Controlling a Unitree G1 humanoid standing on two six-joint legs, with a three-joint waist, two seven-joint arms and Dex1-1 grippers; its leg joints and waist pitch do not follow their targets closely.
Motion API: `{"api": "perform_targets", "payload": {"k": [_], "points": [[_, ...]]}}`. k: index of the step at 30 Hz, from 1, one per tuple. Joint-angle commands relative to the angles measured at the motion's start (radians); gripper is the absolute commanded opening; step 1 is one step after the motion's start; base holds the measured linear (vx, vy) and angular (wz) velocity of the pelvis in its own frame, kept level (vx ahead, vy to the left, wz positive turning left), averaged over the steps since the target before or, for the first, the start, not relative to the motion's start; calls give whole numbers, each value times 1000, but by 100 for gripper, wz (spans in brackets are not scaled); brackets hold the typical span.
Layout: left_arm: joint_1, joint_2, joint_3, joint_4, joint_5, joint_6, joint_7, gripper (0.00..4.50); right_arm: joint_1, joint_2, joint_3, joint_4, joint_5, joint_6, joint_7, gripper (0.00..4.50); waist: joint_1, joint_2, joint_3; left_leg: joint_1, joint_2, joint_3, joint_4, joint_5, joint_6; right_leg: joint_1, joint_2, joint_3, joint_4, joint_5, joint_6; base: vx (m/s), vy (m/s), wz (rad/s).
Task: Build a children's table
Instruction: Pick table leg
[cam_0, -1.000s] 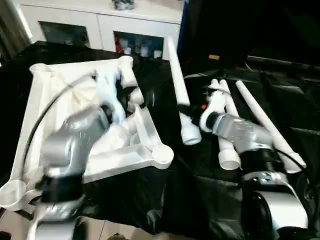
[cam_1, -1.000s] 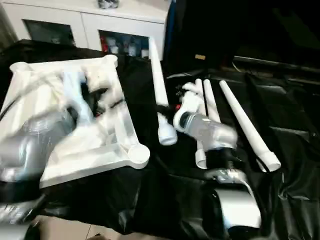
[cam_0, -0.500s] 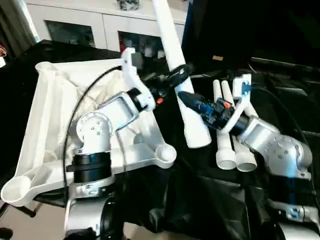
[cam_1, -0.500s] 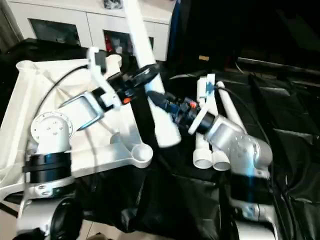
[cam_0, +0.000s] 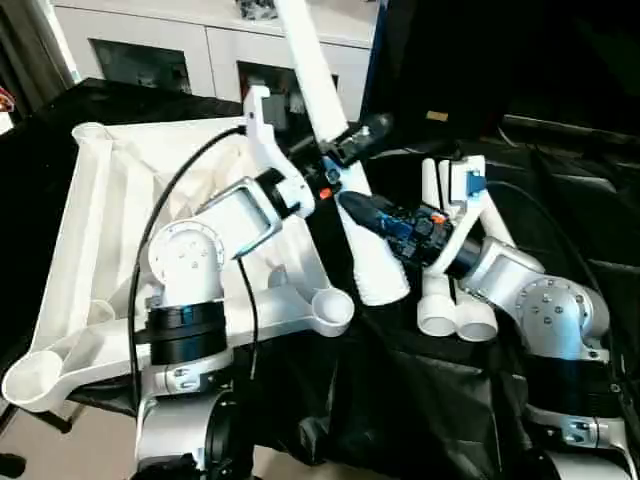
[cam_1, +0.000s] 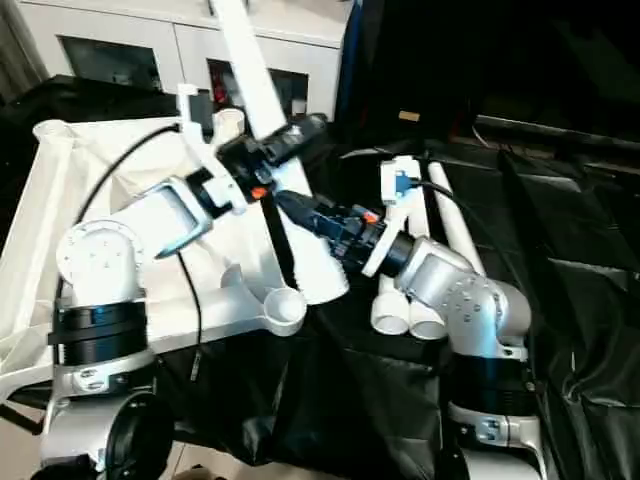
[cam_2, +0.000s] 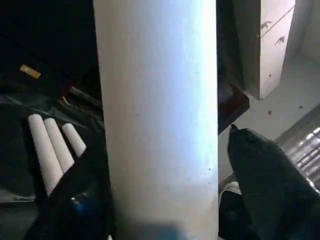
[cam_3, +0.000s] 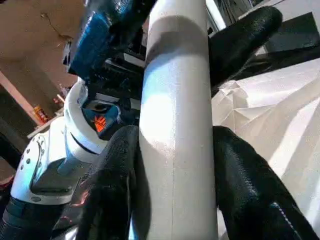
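- Both grippers clamp one long white tapered plastic leg (cam_0: 340, 180): left gripper (cam_0: 335, 155) higher, right gripper (cam_0: 362, 212) just below.
- The wide end hangs just beyond the right gripper, to the right of the upturned white ribbed tabletop's (cam_0: 110, 200) round corner socket (cam_0: 330, 308).
- Best: straighten the leg over the socket before lowering.

A smooth white plastic tube leg (cam_3: 175, 130) stands between the two black fingers (cam_3: 250, 190) of the right pincer (cam_3: 175, 200), which press against both its sides. Farther along the leg, the left pincer (cam_3: 200, 45) grips it too, its white wrist showing an orange mark. Ribbed white plastic of the table top (cam_3: 280, 115) lies behind.
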Motion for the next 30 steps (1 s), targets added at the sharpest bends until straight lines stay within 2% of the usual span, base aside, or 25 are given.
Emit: {"api": "perform_targets", "payload": {"k": [1,3,5,8,9,10,12,13,14,15,16,18,20,23,24,25,30], "points": [[0,-2,0,-18,-13,8,18,321,-27,-1,0,4,12,-12,-7,183,0,-3,-65,3,47,-14,-67,9,24,59,-84,50,-75,45,-222,0,0,0],[-1,-5,6,-18,-17,11,25,315,-30,-1,-1,8,12,-15,-9,183,1,-2,-64,3,47,-13,-67,7,23,59,-84,50,-76,42,-219,0,0,0],[-1,-7,14,-16,-23,13,33,289,-31,-2,-1,13,12,-21,-14,183,0,1,-64,3,47,-14,-67,4,16,59,-84,50,-77,44,-214,0,0,0],[-1,1,10,-10,-25,12,36,271,-31,-3,-3,13,14,-24,-17,183,0,0,-65,3,46,-14,-68,5,13,60,-83,50,-76,50,-210,0,0,0],[-2,7,3,-4,-24,9,33,271,-30,-4,-5,12,14,-24,-17,183,2,14,-65,3,46,-16,-67,4,10,59,-84,51,-75,53,-211,0,0,0],[-2,12,0,2,-24,5,30,245,-29,-4,-5,11,13,-26,-19,183,-2,11,-65,4,46,-16,-68,-2,7,58,-81,50,-77,65,-210,0,0,0],[-5,17,-3,16,-18,-4,30,239,-25,-5,-6,9,12,-27,-22,183,-1,11,-66,4,46,-16,-68,1,6,61,-81,50,-75,76,-213,0,0,0],[-7,22,-7,21,-14,-7,28,237,-23,-5,-7,8,11,-28,-24,183,0,22,-66,4,45,-17,-68,-5,0,60,-81,50,-75,82,-215,0,0,0],[-7,25,-10,24,-12,-8,25,217,-22,-5,-6,6,9,-29,-27,183,-2,18,-66,4,45,-16,-68,-6,0,60,-80,50,-77,83,-215,0,0,0],[-7,26,-11,24,-11,-8,23,217,-21,-5,-6,6,10,-31,-29,183,-1,17,-66,4,46,-17,-69,-8,-2,62,-81,50,-75,84,-219,0,0,0],[-11,29,-15,25,-10,-6,16,204,-16,-5,-5,1,13,-32,-33,183,0,26,-67,5,46,-18,-68,-7,-5,61,-82,49,-73,88,-221,0,0,0],[-12,29,-16,25,-11,-4,15,199,-14,-5,-6,-2,14,-32,-34,183,-1,23,-66,3,45,-17,-68,-8,-5,63,-81,50,-74,100,-227,0,0,0],[-15,33,-23,23,-9,-4,10,189,-9,-4,-6,-9,17,-31,-37,183,0,30,-66,2,44,-17,-66,-2,-2,63,-81,50,-73,105,-229,0,0,0],[-19,43,-42,18,-1,-9,1,187,-3,-8,-2,-19,11,-36,-41,183,0,29,-66,2,45,-17,-66,8,3,64,-81,50,-71,124,-235,0,0,0],[-19,43,-43,18,0,-9,1,186,-3,-8,-2,-20,11,-36,-41,183,1,31,-66,2,44,-18,-66,12,4,64,-81,49,-71,129,-235,0,0,0],[-18,47,-49,15,5,-11,2,186,-1,-9,1,-22,8,-38,-41,239,0,31,-66,2,45,-17,-66,14,7,63,-80,49,-71,135,-236,0,0,0],[-17,82,-109,-13,56,-35,-11,186,-9,-24,15,-25,-3,-18,-65,286,0,30,-67,3,45,-17,-66,26,7,64,-80,49,-69,132,-230,0,0,0]]}}
